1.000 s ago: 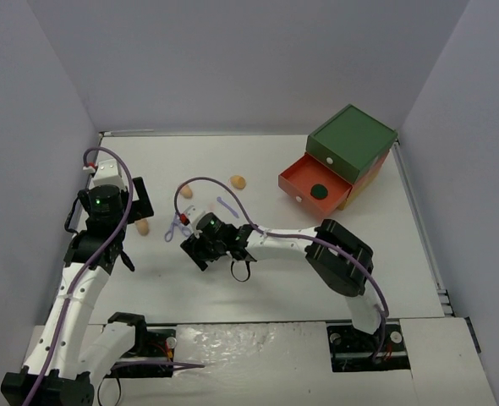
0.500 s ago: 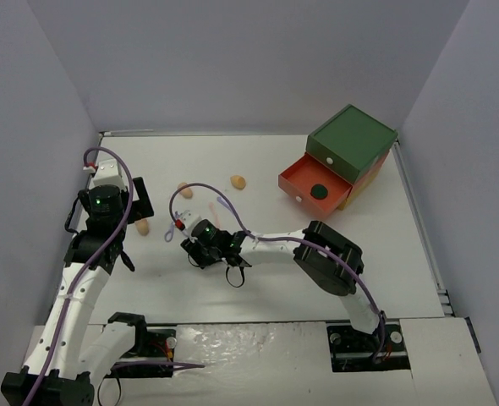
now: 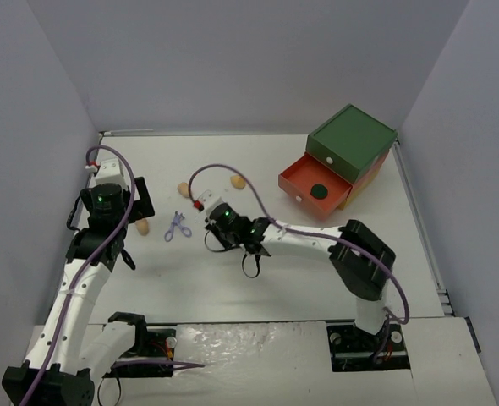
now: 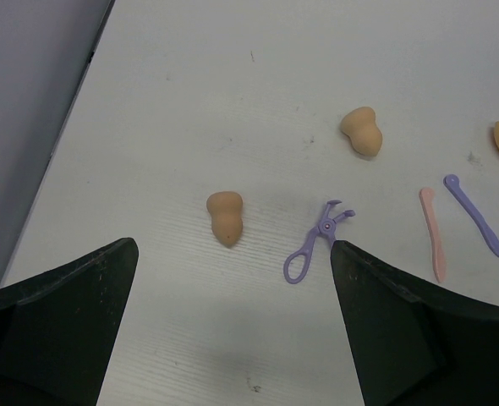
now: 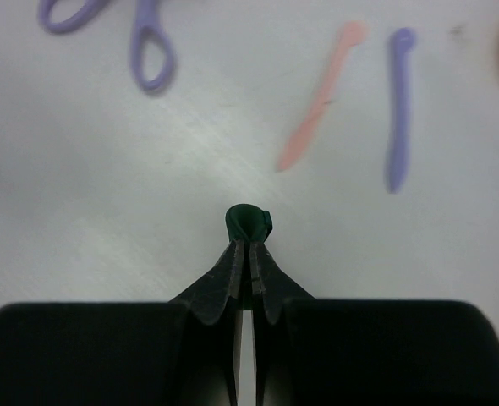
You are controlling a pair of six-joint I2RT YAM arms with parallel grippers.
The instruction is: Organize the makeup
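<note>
Makeup lies mostly between nine and twelve o'clock on the white table, seen from above. One green-topped drawer chest stands at two o'clock, its orange drawer pulled open. Left gripper hangs at nine o'clock with its jaws spread wide, holding nothing. Right gripper, near the centre, is clamped tight on one dark green disc, held edge-on. Three tan, egg-shaped sponges lie well apart at nine, ten and eleven o'clock. One lilac scissor-like tool sits just at three o'clock of the nine o'clock sponge. One lilac stick and one pink stick lie side by side, not touching. A second green disc rests in the drawer.
</note>
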